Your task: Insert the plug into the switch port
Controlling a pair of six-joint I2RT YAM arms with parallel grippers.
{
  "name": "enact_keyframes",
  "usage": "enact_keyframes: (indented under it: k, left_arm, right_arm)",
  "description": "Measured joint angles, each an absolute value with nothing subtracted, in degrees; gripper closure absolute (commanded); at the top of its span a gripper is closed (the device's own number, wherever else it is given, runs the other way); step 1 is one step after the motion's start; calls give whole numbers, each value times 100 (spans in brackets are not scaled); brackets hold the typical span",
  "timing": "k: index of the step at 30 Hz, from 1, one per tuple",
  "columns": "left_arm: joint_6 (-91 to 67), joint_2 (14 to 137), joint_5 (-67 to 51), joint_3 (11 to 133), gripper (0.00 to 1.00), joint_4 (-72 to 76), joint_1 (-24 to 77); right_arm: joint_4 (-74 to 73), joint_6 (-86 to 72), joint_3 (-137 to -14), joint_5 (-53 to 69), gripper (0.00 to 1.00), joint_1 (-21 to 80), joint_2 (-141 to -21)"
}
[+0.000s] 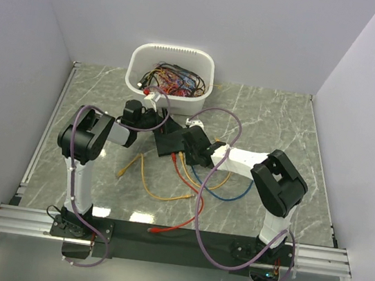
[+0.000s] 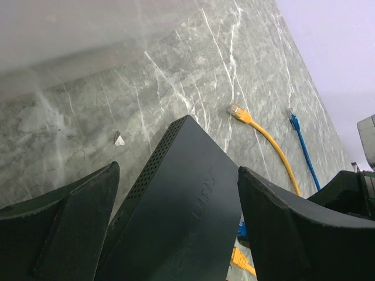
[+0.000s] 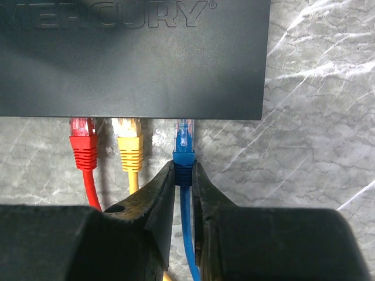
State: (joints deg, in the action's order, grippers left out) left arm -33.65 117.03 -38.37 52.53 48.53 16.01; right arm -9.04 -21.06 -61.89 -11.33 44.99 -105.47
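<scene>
Right wrist view first: the right gripper [image 3: 183, 170] is clenched on the ribbed boot of the blue plug [image 3: 184, 153]. The plug's clear tip sits right at the near edge of the switch [image 3: 135, 58], a flat matte-black box with raised lettering. Beside it, a red plug [image 3: 82, 140] and a yellow plug [image 3: 129, 143] stand in the same row, their tips further in than the blue one. The switch port itself is tucked under that edge, so I can't tell how deep the blue tip goes.

Only the left wrist view shows the far side. The left gripper [image 2: 179, 170] has its broad black fingers spread wide, one on each side of the box and its perforated wall. I can't tell whether they press on it. A loose yellow cable [image 2: 237, 111] and a loose blue cable [image 2: 293, 120] lie beyond on the veined grey marble table [image 2: 176, 58].

From above, both arms crowd over the switch and the row of plugs is too small to read. Behind it stands a white tub [image 1: 174, 48] full of tangled cables.
</scene>
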Motion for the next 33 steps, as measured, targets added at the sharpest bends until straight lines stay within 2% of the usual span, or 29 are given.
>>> enact_keyframes:
  k: [33]
  left_arm:
    - [-3260,12029,-4348,5524,12,5122,1584]
  right_arm:
    - [-926,-2117,-6482,-1269,100,4362,-10707]
